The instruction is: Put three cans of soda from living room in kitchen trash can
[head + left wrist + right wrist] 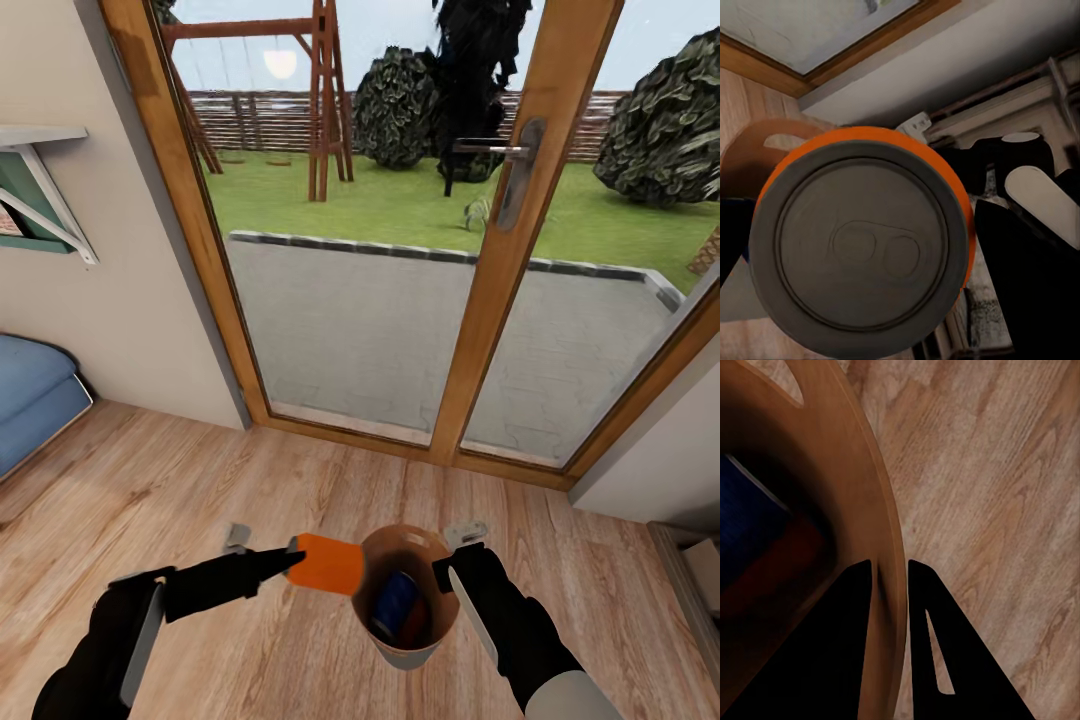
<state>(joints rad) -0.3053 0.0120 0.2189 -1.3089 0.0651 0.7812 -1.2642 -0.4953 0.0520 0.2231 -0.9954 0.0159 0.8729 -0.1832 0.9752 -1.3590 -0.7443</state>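
We see the left gripper (292, 562) clamped on the orange-red can (330, 563), held on its side, its far end touching the rim of the trash can (411, 652) at 9 o'clock. The right gripper (891, 574) pinches the bin's wall at 3 o'clock, one finger inside, one outside. Within the bin lie a dark blue can (396, 603) and something red beside it. Both arms reach forward, low. Open plank floor (180, 480) surrounds the bin; the glass doors (400, 250) stand at 12 o'clock, a blue sofa (30, 395) at 10.
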